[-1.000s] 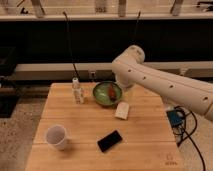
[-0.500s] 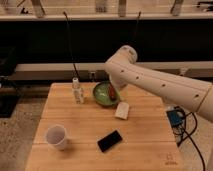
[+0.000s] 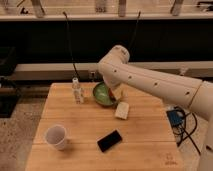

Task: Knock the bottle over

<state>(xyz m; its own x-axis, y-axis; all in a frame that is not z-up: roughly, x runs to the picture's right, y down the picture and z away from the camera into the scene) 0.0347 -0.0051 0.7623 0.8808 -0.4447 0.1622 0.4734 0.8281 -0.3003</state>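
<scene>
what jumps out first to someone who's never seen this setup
The big white arm sweeps in from the right over the wooden table, with its gripper still high above the table by the green bowl near the table's far edge. Just left of the bowl stands the small clear bottle, upright and apart from the gripper. Nearer the camera sit a white cup at front left and a black phone beside it.

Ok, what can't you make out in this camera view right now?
Camera view only:
- Gripper: well above the table, near the green bowl's right side, right of the bottle; largely hidden by the arm.
- Bowl contents: partly covered by the arm.
- Arm's base: cut off by the right edge.
- White block beside the bowl: too small to identify.
</scene>
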